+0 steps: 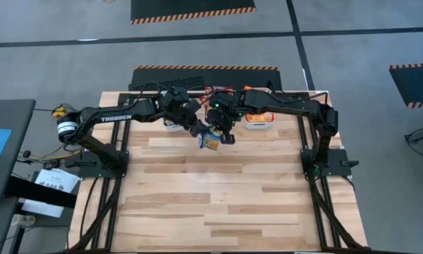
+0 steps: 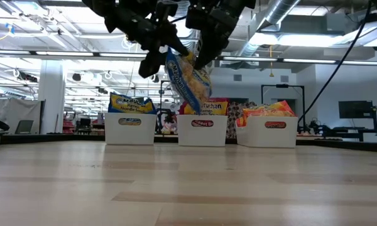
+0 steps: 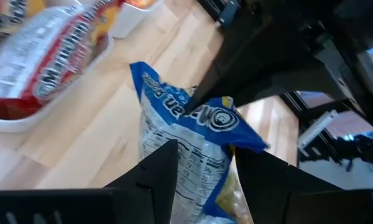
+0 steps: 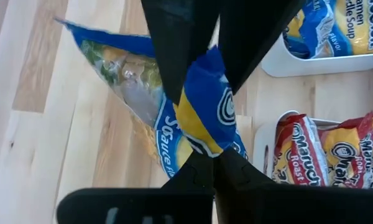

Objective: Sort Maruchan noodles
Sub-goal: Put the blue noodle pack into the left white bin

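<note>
One blue Maruchan noodle packet (image 2: 187,78) hangs above the table's far middle, between both arms. My left gripper (image 1: 197,130) comes at it from the left and has the packet between its fingers (image 3: 202,152). My right gripper (image 1: 225,134) comes from the right and is shut on the packet's blue end (image 4: 205,158). Three white bins stand on the table along its far edge. The left bin (image 2: 131,129) holds blue packets, the middle bin (image 2: 202,130) maroon ones, the right bin (image 2: 267,132) orange ones. My left gripper holds the packet's body (image 3: 193,171) between its two fingers, which stand at its two sides; the back faces the wrist. The fingers slant down from the table's left. The packet is tilted and clear of the table. My right gripper pinches the packet's crumpled blue sealed end (image 4: 205,134) between its shut fingers. It slants steeply down from the table's right. The rest of the packet stretches away from the fingers toward my left gripper, clear of the table.
Bare wooden table (image 1: 225,197) spreads from the arms to the near edge. In the high view the arms cover the middle bin; the left bin (image 1: 173,125) and right bin (image 1: 257,120) show beside them. A dark frame rail (image 1: 314,169) runs along the table's right side.
</note>
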